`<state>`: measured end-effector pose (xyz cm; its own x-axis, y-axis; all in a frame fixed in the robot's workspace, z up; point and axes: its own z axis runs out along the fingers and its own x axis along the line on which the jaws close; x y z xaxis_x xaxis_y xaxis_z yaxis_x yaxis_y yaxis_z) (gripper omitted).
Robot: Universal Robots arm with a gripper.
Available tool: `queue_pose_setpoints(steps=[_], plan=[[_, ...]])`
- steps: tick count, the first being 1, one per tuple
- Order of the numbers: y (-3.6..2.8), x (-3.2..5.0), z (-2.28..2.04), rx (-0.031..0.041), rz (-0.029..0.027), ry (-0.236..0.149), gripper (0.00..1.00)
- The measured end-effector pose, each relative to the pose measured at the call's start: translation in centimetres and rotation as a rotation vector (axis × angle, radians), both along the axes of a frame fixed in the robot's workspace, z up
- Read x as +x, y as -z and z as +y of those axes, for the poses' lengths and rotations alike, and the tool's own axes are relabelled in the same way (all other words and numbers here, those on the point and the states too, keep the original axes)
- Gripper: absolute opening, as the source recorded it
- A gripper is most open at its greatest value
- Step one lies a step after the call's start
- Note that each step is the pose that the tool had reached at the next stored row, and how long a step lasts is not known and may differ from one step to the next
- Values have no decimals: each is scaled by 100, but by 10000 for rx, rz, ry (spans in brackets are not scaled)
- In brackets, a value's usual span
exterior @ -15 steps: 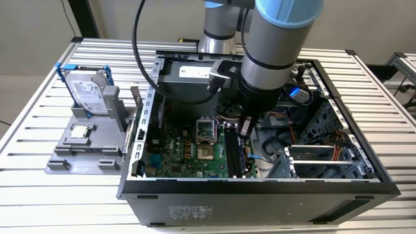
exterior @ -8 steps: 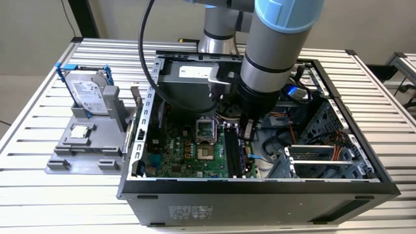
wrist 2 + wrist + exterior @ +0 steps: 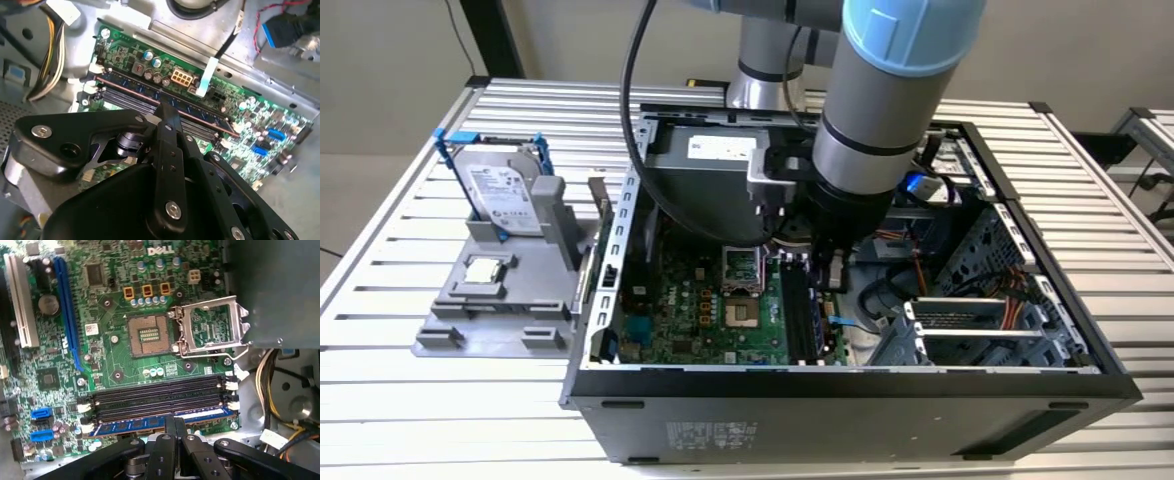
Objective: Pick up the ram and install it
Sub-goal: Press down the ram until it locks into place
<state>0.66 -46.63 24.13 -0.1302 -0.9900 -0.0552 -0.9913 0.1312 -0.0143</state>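
Pincer (image 3: pixel 175 426) nearest, fingers narrowed on ram (image 3: pixel 150 426) seated in outermost motherboard (image 3: pixel 115 315) slot.

Even, soft light is falling across the slatted table (image 3: pixel 440 400) in the exterior view; the arm (image 3: pixel 881 90) is shading the case interior. In both wrist views the near gripper links are blurring dark, while motherboard (image 3: pixel 125 335) detail is staying fairly sharp.
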Motion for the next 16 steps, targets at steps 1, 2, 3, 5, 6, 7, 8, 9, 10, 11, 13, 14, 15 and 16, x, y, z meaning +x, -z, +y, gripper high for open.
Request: queue_pose_setpoints(steps=[1, 2, 3, 5, 6, 7, 8, 9, 10, 11, 13, 14, 15, 16], plan=[[3, 1, 0, -1, 0, -164, 0], [4, 5, 0, -3, 0, -299, 0], [5, 9, 0, -2, -1, -401, 0], [6, 9, 0, -1, -1, -468, 0], [8, 8, -3, 1, -1, -470, 0], [13, 15, -7, 4, -2, -487, 0], [26, 22, -6, 4, -2, -511, 0], [39, 29, -9, 0, -1, -533, 0], [58, 36, -14, 1, 0, -556, 0], [74, 36, -26, -2, 0, -574, 0], [111, 37, -56, 0, 7, -622, 0], [129, 37, -61, 4, 14, -635, 0], [130, 37, -62, 2, 34, -636, 0], [129, 37, -62, 1, 36, -635, 0]])
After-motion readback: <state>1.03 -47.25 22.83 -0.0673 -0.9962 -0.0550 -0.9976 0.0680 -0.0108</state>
